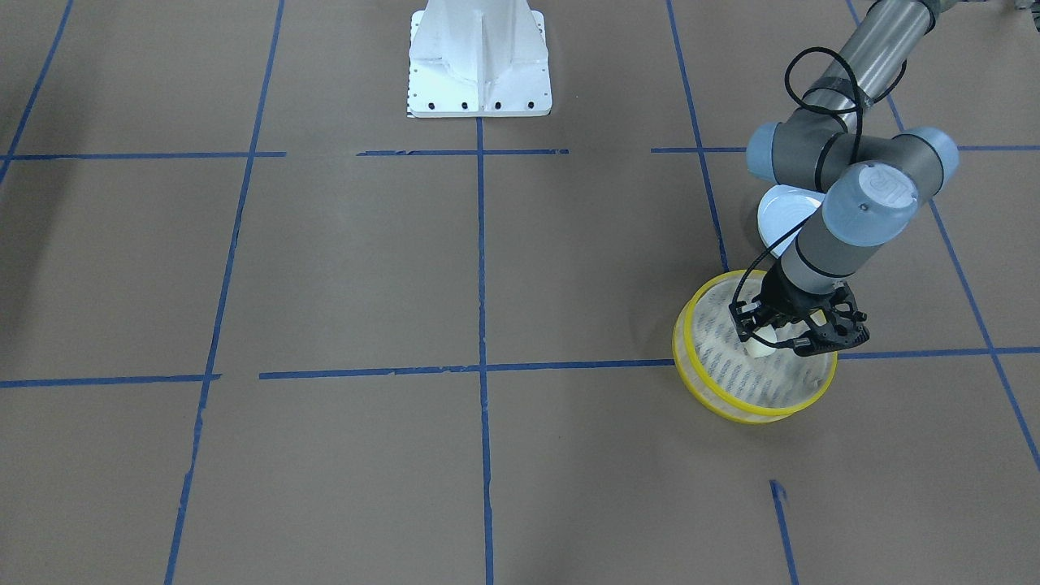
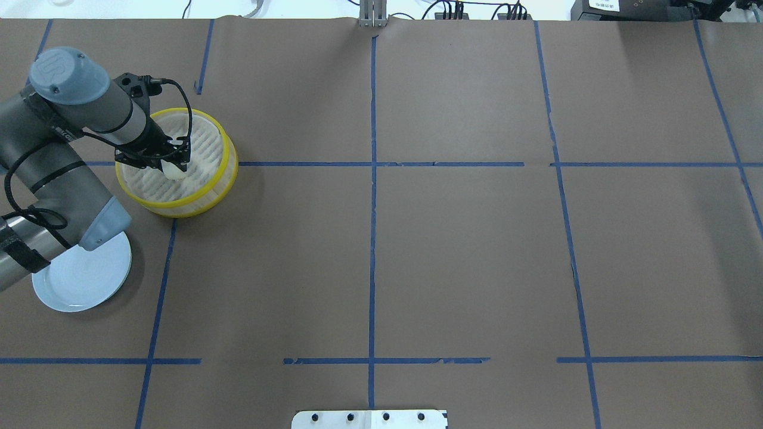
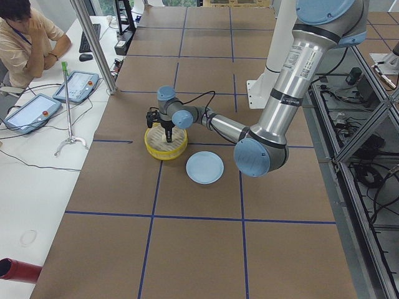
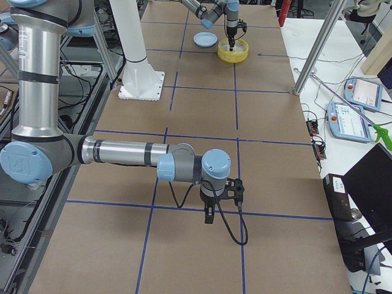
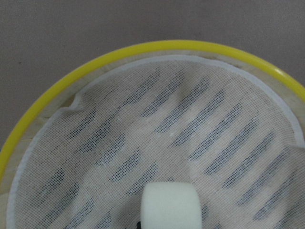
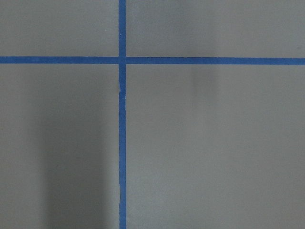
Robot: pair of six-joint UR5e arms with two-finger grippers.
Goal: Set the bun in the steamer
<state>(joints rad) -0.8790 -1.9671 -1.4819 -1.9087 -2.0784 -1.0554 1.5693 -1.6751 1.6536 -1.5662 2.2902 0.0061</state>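
The steamer, a round basket with yellow rims and a slotted whitish floor, stands on the brown table on my left side. My left gripper reaches down into it and is shut on the bun, a small cream-white lump held just over the basket floor. The left wrist view shows the bun at the bottom edge, above the mesh liner inside the yellow rim. My right gripper hangs over bare table far from the steamer; I cannot tell whether it is open or shut.
A pale blue plate lies bare beside the steamer, partly under my left arm. A white post stands at the middle of the table's near edge. Blue tape lines cross the brown surface. An operator and tablets sit past the table's far edge.
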